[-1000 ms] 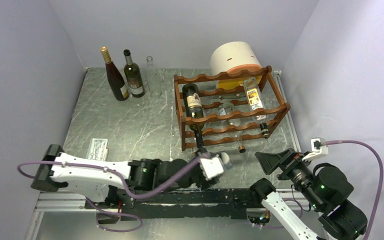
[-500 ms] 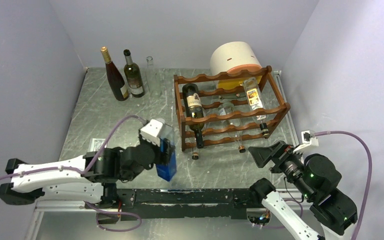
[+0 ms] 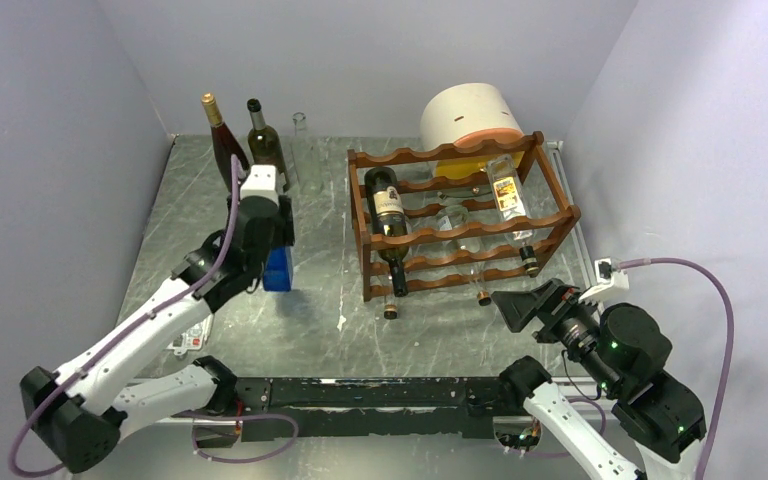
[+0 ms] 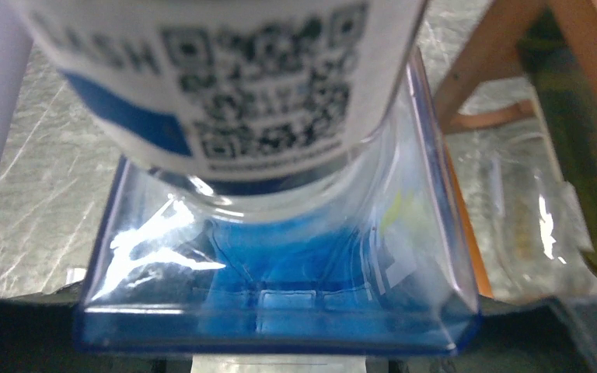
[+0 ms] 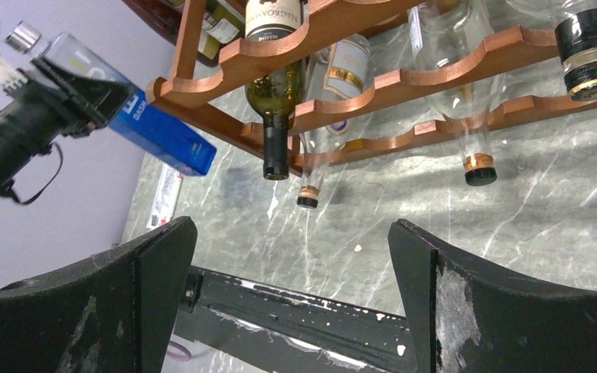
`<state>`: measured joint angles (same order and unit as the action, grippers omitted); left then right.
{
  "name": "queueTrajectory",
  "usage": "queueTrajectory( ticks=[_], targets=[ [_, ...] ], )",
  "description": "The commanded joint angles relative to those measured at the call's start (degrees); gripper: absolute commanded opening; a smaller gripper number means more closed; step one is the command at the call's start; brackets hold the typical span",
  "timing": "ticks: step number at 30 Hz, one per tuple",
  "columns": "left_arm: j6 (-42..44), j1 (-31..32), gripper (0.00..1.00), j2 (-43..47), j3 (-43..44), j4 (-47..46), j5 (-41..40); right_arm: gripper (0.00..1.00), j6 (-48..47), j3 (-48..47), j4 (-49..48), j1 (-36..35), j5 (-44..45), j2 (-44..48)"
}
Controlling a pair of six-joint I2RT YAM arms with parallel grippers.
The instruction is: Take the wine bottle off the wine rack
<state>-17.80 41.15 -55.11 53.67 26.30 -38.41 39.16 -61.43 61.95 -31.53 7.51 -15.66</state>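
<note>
Tabletop (image 3: 310, 300): carrying wine rack (image 3: 440, 152).
Left gripper (image 3: 272, 245): pinching blue bottle (image 3: 279, 270) aloft.
Right gripper (image 3: 515, 305): gaping.
Risk: smooth glass slipping, smashing.

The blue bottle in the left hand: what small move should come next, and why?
Probably lower it straight down until its base rests on the table. The left hand holds the blue bottle in the air, well clear of the wine rack, with bare table beneath it.

One wine rack (image 3: 415, 154), four racked bottles (image 3: 388, 212), one blue bottle (image 3: 278, 270).
</note>
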Motion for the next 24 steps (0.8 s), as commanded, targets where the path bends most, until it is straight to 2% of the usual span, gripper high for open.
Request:
queueTrajectory(
  ticks=[1, 4, 7, 11, 15, 20, 24],
  targets=[
    [6.3, -12.0, 0.07, -3.0, 1.3, -24.2, 10.1, 1.0, -0.6, 0.3, -2.5, -0.5, 1.2, 0.0],
    [6.0, -19.8, 0.07, -10.4, 4.4, -27.9, 14.1, 1.0, -0.9, 0.3, -2.5, -0.6, 1.5, -0.1],
    [6.7, -24.4, 0.07, -15.7, 5.8, -33.6, 19.5, 1.0, -0.8, 0.9, -2.3, -0.5, 1.6, 0.1],
    [11.9, -25.8, 0.07, -20.2, 5.7, -42.8, 21.0, 1.0, 0.0, 2.3, -2.1, -0.6, 1.4, 1.2],
    [16.2, -27.3, 0.07, -24.2, 5.8, -49.1, 27.2, 1.0, 1.0, 3.4, -2.7, -0.6, 0.8, 2.0],
    [18.3, -27.8, 0.07, -27.6, 7.4, -49.7, 25.7, 1.0, 1.4, 3.2, -2.3, -0.7, 0.7, 2.1],
    [16.7, -29.5, 0.07, -29.1, 6.6, -51.3, 25.5, 1.0, 1.4, 2.8, -2.3, -0.6, 1.0, 2.0]
  ],
)
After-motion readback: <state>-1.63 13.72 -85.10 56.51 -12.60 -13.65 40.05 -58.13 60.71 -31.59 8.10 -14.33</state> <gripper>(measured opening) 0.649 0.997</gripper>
